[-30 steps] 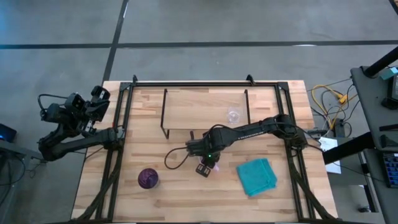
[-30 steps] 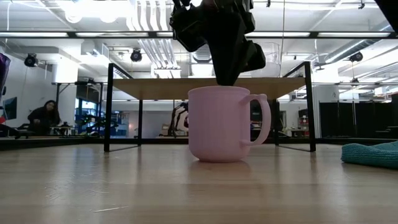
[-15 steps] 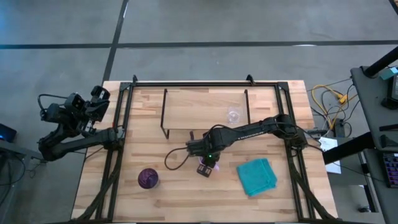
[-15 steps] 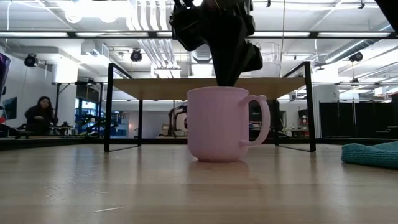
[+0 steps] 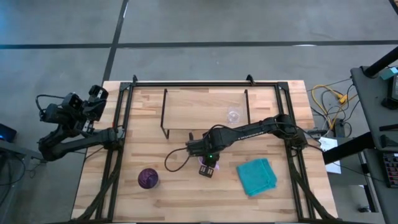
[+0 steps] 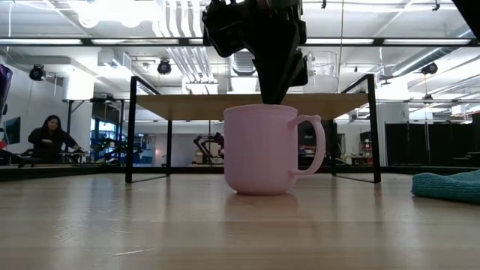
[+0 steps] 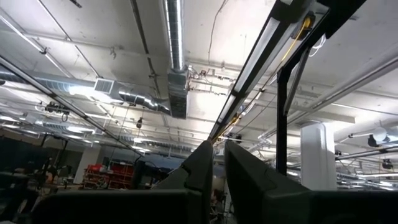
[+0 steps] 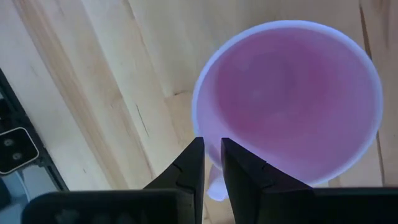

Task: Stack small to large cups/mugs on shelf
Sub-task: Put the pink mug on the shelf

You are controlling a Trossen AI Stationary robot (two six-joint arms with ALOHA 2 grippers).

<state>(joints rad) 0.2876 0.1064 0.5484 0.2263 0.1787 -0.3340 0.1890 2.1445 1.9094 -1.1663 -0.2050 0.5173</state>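
The light pink mug (image 5: 209, 169) (image 6: 262, 150) stands upright on its base on the table in front of the shelf, its handle (image 6: 319, 142) toward the table's right. My right gripper (image 5: 208, 163) (image 6: 276, 96) reaches down onto its rim and is shut there. The tiny clear glass cup (image 5: 234, 115) (image 6: 320, 72) stands on the shelf's wooden top (image 5: 205, 109) (image 6: 225, 106). Near the table's front left stands the dark purple tumbler (image 5: 148, 178). My left gripper (image 5: 98, 94) (image 7: 219, 165) is parked off the table's left edge, shut, pointing up. My right gripper pinches the pink mug's rim (image 8: 210, 140) right by the handle, one finger (image 8: 236, 165) inside the mug and the other finger (image 8: 191, 165) outside. The fingers come from above, pointing down. The mug stands upright with its base on the table.
A teal cloth (image 5: 257, 176) (image 6: 448, 185) lies to the right of the mug. Black frame rails (image 5: 121, 124) run along the table's left, right and far sides. The shelf's thin black legs (image 6: 129, 135) stand just behind the mug. A person (image 6: 49, 139) sits far off in the room.
The pink mug has slid slightly toward the table's left under my right gripper, staying upright on the table. The person in the background has shifted.
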